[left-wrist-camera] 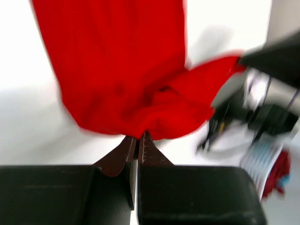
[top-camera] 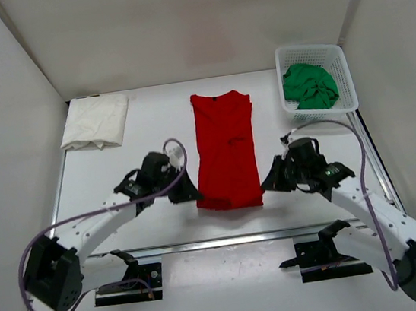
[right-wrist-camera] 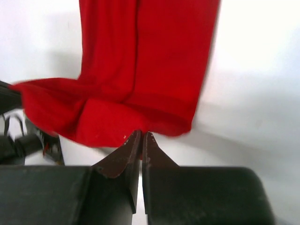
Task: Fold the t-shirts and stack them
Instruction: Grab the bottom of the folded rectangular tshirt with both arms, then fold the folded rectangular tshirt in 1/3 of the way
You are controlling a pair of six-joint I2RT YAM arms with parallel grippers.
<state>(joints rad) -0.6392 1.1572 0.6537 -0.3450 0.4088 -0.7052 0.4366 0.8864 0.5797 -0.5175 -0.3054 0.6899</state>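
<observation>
The red t-shirt [top-camera: 225, 149] lies lengthwise in the middle of the table, folded into a narrow strip with its collar at the far end. My left gripper [top-camera: 196, 196] is shut on its near left hem corner [left-wrist-camera: 140, 126]. On the other side my right gripper [top-camera: 266, 186] is shut on the near right hem corner [right-wrist-camera: 140, 126]. Both corners are lifted slightly off the table. A cream-white t-shirt [top-camera: 96, 121] lies folded at the far left. The green t-shirt [top-camera: 309, 85] sits crumpled inside the basket.
A white mesh basket [top-camera: 341, 69] stands at the far right corner. White walls close in the table at the back and on both sides. Cables loop over both arms near the shirt's near end.
</observation>
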